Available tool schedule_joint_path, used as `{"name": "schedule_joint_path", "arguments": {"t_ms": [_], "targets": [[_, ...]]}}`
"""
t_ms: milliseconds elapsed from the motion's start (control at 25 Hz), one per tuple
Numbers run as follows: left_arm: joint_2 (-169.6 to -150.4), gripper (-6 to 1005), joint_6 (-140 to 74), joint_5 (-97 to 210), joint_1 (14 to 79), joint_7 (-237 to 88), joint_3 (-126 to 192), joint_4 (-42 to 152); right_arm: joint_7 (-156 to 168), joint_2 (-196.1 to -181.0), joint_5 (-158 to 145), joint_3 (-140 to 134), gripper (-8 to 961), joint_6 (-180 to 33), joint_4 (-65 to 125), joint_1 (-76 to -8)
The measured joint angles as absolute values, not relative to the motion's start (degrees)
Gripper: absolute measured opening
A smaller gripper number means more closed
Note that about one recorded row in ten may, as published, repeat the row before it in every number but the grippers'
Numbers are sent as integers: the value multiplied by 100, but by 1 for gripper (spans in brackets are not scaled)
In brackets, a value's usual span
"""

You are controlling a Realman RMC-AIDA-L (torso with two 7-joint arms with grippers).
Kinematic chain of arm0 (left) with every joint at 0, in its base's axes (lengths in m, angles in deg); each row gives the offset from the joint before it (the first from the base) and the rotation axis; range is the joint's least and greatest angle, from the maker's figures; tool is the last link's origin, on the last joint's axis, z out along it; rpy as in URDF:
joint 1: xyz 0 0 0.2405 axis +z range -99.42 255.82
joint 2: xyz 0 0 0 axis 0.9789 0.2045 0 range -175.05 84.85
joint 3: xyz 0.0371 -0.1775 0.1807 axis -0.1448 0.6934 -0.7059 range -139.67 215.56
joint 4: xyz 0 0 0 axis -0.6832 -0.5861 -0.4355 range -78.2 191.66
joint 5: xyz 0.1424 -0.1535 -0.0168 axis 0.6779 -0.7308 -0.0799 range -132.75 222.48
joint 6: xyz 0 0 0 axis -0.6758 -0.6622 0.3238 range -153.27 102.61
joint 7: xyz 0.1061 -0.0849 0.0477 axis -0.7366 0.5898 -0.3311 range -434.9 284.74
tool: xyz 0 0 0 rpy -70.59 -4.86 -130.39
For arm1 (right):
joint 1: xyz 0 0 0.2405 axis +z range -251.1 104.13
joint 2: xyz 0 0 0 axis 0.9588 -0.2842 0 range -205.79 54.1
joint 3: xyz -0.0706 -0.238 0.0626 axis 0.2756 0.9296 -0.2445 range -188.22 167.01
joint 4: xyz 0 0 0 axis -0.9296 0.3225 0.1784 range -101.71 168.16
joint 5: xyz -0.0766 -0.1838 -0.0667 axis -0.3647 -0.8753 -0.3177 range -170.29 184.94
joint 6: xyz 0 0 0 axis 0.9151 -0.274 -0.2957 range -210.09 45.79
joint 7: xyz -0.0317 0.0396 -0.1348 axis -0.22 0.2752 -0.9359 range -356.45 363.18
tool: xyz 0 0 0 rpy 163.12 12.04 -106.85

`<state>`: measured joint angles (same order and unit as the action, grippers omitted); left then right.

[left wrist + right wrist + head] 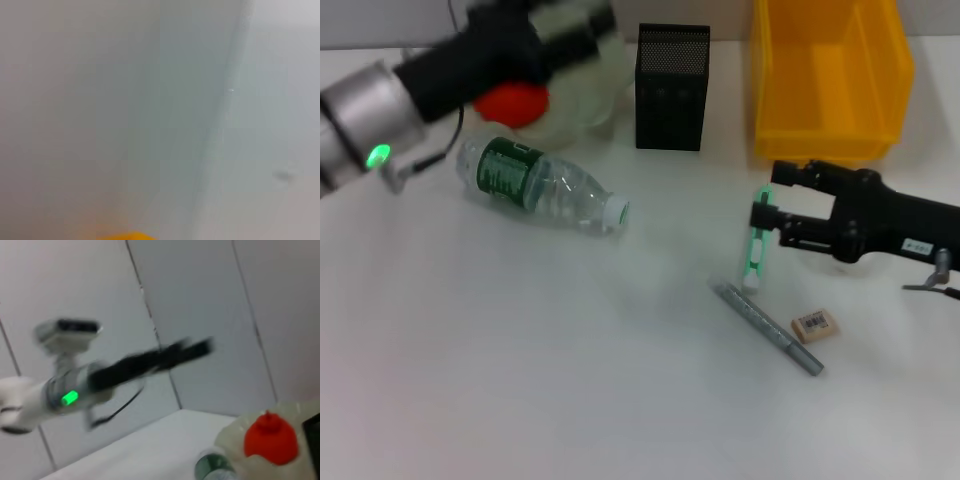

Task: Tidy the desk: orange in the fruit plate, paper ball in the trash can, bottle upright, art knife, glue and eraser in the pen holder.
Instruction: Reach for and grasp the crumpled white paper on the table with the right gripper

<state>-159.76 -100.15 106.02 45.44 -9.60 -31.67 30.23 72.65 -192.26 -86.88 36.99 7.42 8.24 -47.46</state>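
At the right of the head view, the right gripper [761, 222] sits low over the table, its fingers closed on a green-and-white stick [755, 243], presumably the art knife, which hangs upright with its lower end near the tabletop. Just below it lies a grey pen-like tool [766, 327], likely the glue, set diagonally, and the eraser [815, 325] rests beside its lower end. Above, the trash can [830, 75] stands at the upper right, with the pen holder [672, 88] to its left. In the upper left, the left gripper [582, 22] is blurred over the fruit plate [582, 105]; it is open. The orange [512, 103] sits in the plate. The bottle [538, 183] lies on its side below it.
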Motion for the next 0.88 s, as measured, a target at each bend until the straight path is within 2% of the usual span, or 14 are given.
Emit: {"name": "schedule_joint_path", "arguments": {"t_ms": [40,160,280,520,680,800,880], "targets": [[-15976,769,-10015,10602,4544,-960,-3167,3023,7300,-19202,-8687,3614,683,770,821,-4746],[-15719,801,-11092,11549,4826,-551,-3287,3012,7518,-19138,-8683,3257,680,901,725,-4704],[-15631,832,-11610,12091,4907,-594,-3281,3312,8665,-19116,-8833,3174,677,933,-181,-4631],[-15718,830,-11427,12475,5091,-862,-3286,3362,10747,-19037,-10285,3212,671,944,-1791,-4224],[-15725,828,-11409,12583,5106,-890,-3294,3369,12704,-18791,-12507,3209,666,1464,-2334,-3245],[-15728,827,-11400,12652,5118,-894,-3253,3371,13116,-18772,-13270,3249,663,1680,-2360,-2883],[-15728,826,-11400,12652,5118,-894,-3253,3371,13459,-18811,-14132,3583,661,1787,-2392,-2582]]}}
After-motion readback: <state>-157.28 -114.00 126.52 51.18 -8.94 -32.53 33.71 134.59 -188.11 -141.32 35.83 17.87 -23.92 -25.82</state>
